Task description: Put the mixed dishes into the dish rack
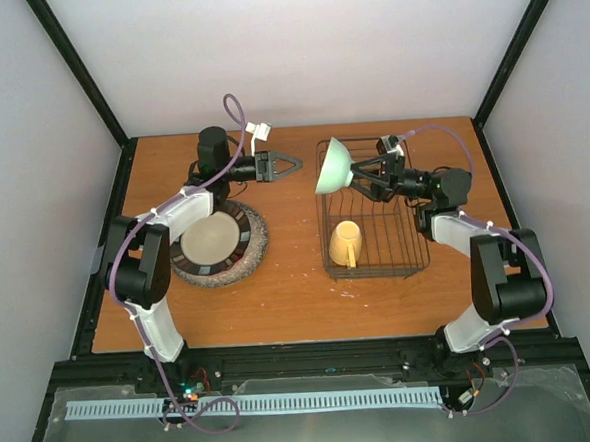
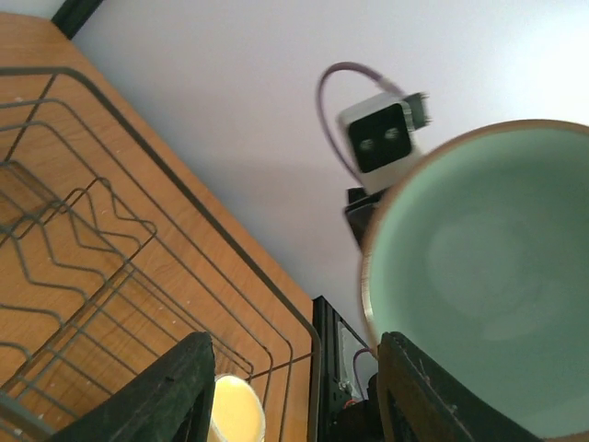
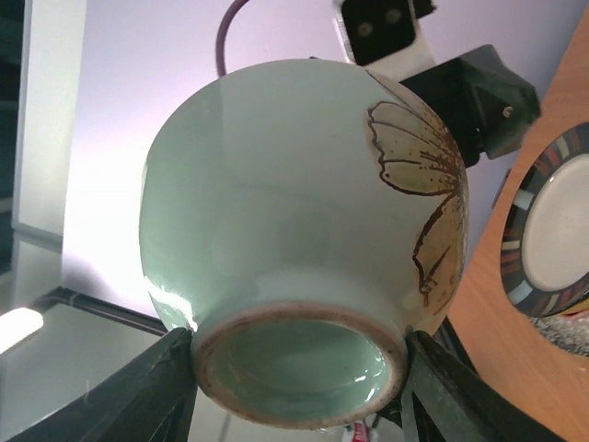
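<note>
The wooden table (image 1: 300,306) carries everything. The dish rack (image 1: 377,273), a dark wire basket, lies directly under the right gripper (image 1: 356,176) and stretches from below its fingers back toward the arms' bases. Well to the left of the left gripper's fingers, beneath that arm, a plate (image 1: 211,241) with a striped rim sits on a round woven mat (image 1: 259,245).

A pale green bowl (image 1: 332,167) is clamped by its foot ring between the right fingers (image 3: 156,396), tipped on its side above the rack's far left corner with its mouth facing the left gripper (image 1: 294,164). The only marking on it is a painted, brown-outlined yellow motif (perhaps a butterfly wing or petals) on the outer wall.

A yellow mug (image 1: 344,243) stands upside down in the rack, nearer the bases than the right fingertips.

The left fingers (image 2: 170,396) stand apart with nothing between them, just beside the bowl's rim, though whether they touch it cannot be told.
</note>
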Tool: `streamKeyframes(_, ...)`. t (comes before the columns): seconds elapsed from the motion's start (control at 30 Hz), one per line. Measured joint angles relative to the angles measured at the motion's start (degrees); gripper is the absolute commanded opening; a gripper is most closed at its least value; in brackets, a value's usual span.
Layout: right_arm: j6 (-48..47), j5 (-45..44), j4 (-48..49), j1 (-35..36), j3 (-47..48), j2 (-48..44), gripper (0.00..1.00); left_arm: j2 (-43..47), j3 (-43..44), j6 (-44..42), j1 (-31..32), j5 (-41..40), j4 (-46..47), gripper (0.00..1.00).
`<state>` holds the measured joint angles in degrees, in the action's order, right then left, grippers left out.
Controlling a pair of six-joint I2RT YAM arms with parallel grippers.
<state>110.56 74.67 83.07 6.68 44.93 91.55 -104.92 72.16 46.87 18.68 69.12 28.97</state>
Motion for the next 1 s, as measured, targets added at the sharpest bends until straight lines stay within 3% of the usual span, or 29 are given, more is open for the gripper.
streamKeyframes(0.13, -11.9, 1.5, -14.8, -1.4, 0.3, -6.4, 0.03, 0.3, 1.0, -4.6, -0.1, -2.4, -6.3, 0.49)
streamKeyframes(0.2, -25.1, 2.0, -33.2, -1.9, 2.9, -10.0, 0.03, 0.7, 1.5, -6.8, -0.3, -3.7, -9.4, 0.49)
streamKeyframes(0.3, -52.6, -1.7, -70.5, -2.5, 17.0, -10.8, 0.03, 1.7, 3.1, -10.7, -0.3, -6.2, -14.8, 0.49)
streamKeyframes(0.4, -68.9, -5.2, -90.4, -4.2, 23.6, -12.0, 0.03, 2.8, 5.3, -15.0, -0.6, -8.8, -20.5, 0.49)
streamKeyframes(0.53, -80.4, -9.9, -108.1, -5.2, 23.7, -13.7, 0.03, 4.8, 7.5, -19.9, -1.3, -12.2, -27.0, 0.49)
streamKeyframes(0.7, -90.1, -22.1, -126.5, -5.1, 25.0, -13.6, 0.03, 7.1, 10.1, -26.3, -2.5, -18.7, -37.4, 0.50)
streamKeyframes(1.0, -96.3, -43.5, -143.8, -5.1, 32.3, -15.7, 0.03, 14.1, 11.9, -36.9, -2.8, -35.6, -52.5, 0.52)
